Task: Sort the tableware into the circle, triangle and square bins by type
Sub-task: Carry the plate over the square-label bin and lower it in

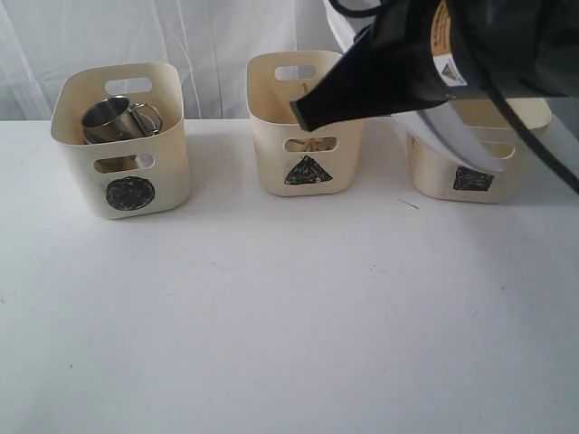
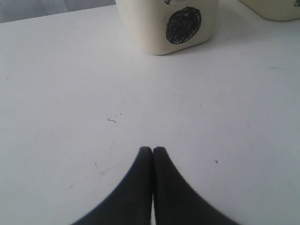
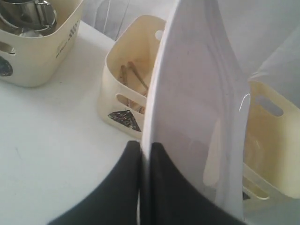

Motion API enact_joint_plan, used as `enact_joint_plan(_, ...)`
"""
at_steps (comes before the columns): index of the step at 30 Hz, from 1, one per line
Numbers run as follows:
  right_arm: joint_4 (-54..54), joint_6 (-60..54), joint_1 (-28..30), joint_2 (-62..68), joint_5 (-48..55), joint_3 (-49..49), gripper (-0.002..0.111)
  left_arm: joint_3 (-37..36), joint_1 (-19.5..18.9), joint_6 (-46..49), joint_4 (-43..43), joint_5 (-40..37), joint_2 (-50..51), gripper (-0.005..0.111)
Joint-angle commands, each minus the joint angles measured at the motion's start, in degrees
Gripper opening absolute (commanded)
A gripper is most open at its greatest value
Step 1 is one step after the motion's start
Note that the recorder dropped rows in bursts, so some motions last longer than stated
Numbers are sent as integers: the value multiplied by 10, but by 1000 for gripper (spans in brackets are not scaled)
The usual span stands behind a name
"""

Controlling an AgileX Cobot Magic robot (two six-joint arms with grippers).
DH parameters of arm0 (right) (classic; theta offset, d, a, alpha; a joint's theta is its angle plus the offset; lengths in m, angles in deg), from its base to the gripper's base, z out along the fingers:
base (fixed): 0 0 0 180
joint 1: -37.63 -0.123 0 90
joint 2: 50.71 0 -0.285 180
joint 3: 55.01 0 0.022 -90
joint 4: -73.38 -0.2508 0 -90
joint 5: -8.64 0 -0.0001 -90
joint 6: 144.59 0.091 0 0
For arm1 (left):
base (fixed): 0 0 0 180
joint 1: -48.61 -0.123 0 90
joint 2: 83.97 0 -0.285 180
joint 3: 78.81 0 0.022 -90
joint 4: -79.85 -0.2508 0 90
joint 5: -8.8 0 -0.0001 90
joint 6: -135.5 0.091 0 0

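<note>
My right gripper (image 3: 145, 146) is shut on the rim of the large white plate (image 3: 197, 93), held on edge in the air. In the exterior view the plate (image 1: 461, 140) hangs by the square bin (image 1: 470, 181), and the right gripper (image 1: 303, 113) reaches in front of the triangle bin (image 1: 306, 136). Wooden chopsticks (image 3: 133, 77) lie inside the triangle bin (image 3: 115, 89). A steel mug (image 1: 113, 117) sits in the circle bin (image 1: 122, 172). My left gripper (image 2: 152, 151) is shut and empty, well above the table, facing the circle bin (image 2: 150, 28). Bowls, fork and knife are out of view.
The three bins stand in a row at the back of the white table (image 1: 289, 316), against a white curtain. The right arm and the plate hide much of the square bin (image 3: 274, 154).
</note>
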Motion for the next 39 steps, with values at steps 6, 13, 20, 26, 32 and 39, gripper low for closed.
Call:
enact_joint_plan(6, 56, -19, 117, 15, -116, 29, 0, -2, 1, -1, 4, -3, -3, 0)
enact_joint_plan(13, 55, -33, 197, 88, -172, 91, 0, -2, 1, -1, 4, -3, -3, 0)
enact_joint_plan(20, 39, -35, 253, 167, -216, 148, 0, -2, 1, -1, 4, -3, -3, 0)
enact_joint_plan(26, 30, -35, 286, 228, -248, 181, 0, -2, 1, -1, 4, -3, -3, 0)
enact_joint_plan(32, 23, -35, 307, 279, -269, 206, 0, -2, 1, -1, 4, -3, -3, 0)
enact_joint_plan(39, 14, -35, 320, 321, -271, 221, 0, -2, 1, -1, 4, -3, -3, 0)
